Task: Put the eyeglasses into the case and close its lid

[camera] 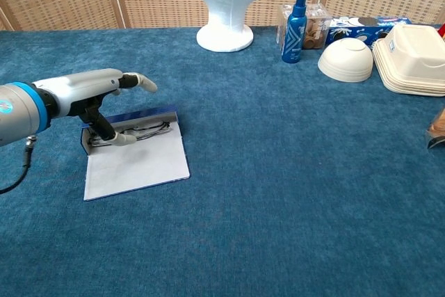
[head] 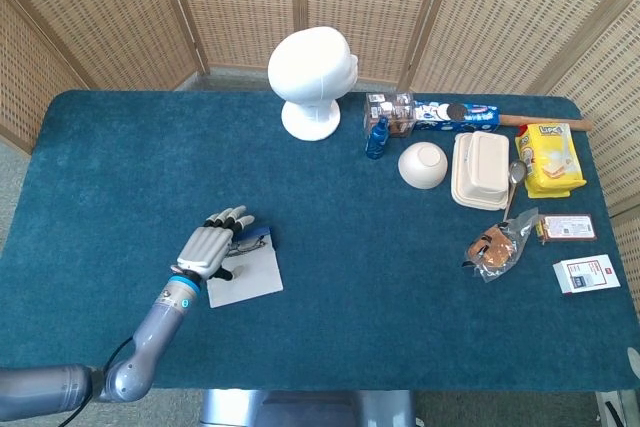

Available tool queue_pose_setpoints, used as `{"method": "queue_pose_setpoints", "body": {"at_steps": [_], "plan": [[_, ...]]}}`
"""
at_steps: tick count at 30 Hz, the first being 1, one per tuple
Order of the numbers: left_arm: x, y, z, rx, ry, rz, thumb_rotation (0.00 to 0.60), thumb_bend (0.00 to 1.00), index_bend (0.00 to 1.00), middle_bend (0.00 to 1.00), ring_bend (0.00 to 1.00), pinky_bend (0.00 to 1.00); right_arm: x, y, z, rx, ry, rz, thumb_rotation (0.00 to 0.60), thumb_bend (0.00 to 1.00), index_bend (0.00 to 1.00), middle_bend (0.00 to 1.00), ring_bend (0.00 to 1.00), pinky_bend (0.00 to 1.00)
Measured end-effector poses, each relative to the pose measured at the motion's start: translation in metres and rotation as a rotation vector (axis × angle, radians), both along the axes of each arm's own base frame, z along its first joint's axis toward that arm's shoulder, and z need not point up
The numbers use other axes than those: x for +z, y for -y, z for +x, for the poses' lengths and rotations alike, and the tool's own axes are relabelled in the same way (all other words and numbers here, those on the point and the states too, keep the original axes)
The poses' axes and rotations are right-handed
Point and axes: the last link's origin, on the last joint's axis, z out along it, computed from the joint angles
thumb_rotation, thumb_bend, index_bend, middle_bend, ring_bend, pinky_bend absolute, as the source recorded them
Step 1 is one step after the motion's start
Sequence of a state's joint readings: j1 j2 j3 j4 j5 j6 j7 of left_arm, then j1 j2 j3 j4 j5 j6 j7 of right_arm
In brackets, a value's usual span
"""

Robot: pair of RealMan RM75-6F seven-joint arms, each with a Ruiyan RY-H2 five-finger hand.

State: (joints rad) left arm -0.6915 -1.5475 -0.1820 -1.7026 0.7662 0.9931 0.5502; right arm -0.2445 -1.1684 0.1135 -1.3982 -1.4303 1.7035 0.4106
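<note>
From the head view, the left hand hovers flat over the near-left table, fingers spread and holding nothing, covering the open case. The eyeglasses peek out beside its fingertips, already lying in the case's tray.

Chest view: the left hand is just above the eyeglasses, thumb pointing down near them; the pale lid lies flat toward us, likely next to be folded.
</note>
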Motion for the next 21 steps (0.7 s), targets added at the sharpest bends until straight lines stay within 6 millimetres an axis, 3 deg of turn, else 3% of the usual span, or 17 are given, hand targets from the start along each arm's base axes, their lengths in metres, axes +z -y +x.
{"method": "queue_pose_setpoints", "body": {"at_steps": [11, 21], "plan": [[0.001, 0.001, -0.009, 0.107, 0.058, -0.107, 0.593, 0.26, 0.08, 0.0, 0.0, 0.13, 0.0, -0.002, 0.001, 0.004, -0.001, -0.006, 0.503, 0.24, 0.04, 0.16, 0.0, 0.18], [0.004, 0.015, 0.003, 0.084, 0.126, -0.187, 0.588, 0.26, 0.08, 0.0, 0.0, 0.16, 0.0, -0.002, 0.003, 0.009, -0.006, -0.007, 0.504, 0.24, 0.04, 0.16, 0.0, 0.18]]}}
